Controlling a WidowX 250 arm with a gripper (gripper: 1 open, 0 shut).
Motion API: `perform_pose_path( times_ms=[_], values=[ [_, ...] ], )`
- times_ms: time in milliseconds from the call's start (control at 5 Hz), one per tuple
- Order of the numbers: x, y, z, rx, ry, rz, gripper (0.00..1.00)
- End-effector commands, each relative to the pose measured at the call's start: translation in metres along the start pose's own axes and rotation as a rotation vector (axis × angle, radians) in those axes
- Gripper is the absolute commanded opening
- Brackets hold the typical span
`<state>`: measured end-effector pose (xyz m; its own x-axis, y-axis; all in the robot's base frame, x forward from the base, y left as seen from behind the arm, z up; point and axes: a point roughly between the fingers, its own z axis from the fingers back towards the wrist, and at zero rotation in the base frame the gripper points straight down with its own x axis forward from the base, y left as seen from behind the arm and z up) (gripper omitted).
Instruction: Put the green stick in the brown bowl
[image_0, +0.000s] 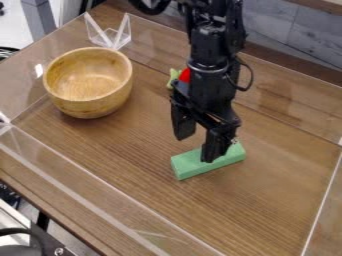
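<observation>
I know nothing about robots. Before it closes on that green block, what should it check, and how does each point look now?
1. End effector open: ok.
2. Fingers either side of the green stick: cannot tell; one finger covers its far end.
3. Green stick lying flat on the table: ok.
4. Brown bowl empty and upright: ok.
5. Red toy clear of the grasp: ok, it sits behind the arm.

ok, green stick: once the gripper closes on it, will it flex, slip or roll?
The green stick looks like a solid flat block with square edges, so probably stiff and unlikely to roll. Its matte faces should give the open gripper fair friction. It lies flat on the table, so a push would likely slide it, not tip it.
</observation>
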<state>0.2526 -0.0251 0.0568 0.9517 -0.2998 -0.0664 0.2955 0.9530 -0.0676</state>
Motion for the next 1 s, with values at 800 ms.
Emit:
perform_pose_path(
  times_ms=[800],
  values=[
    [0.029, 0.001, -0.007, -0.003, -0.065, -0.179, 1.00]
  ],
)
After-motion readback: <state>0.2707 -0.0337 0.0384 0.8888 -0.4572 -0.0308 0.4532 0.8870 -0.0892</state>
